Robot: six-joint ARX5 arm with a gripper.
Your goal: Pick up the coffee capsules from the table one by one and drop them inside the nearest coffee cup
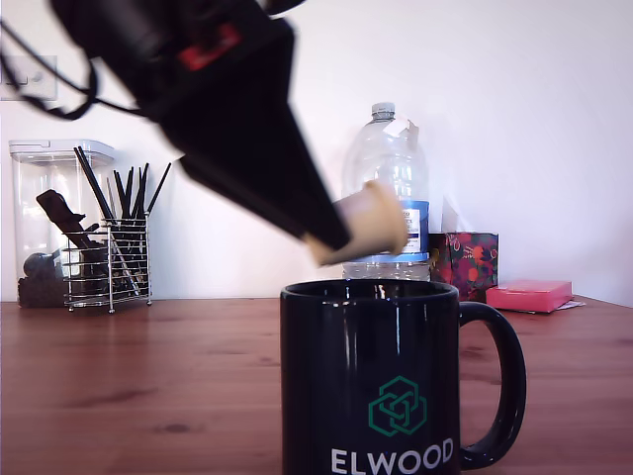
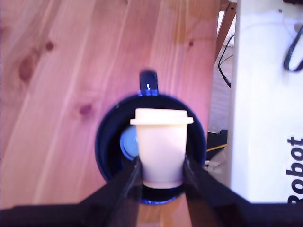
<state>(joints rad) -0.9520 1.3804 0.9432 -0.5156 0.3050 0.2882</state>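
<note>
A cream-yellow capsule point(image 2: 163, 151) hangs tilted, pinched above the open mouth of a glossy black mug point(image 1: 371, 381) standing upright on the reddish-brown desk point(image 1: 138, 386).

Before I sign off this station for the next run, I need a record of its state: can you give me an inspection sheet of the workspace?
Surface: reddish-brown wooden table, bare around the mug.
Job's things: cream-yellow tapered coffee capsule held above the glossy black "ELWOOD" mug; a round bluish object, identity unclear, lies inside the mug.
Clutter: clear plastic water bottle, wire utensil holder, clear lidded canister, floral box, pink flat box.
Grippers: black claw shut on the capsule.
Cables: black cable trailing from the arm; more beside the white base.
Surroundings: plain white wall.
</note>
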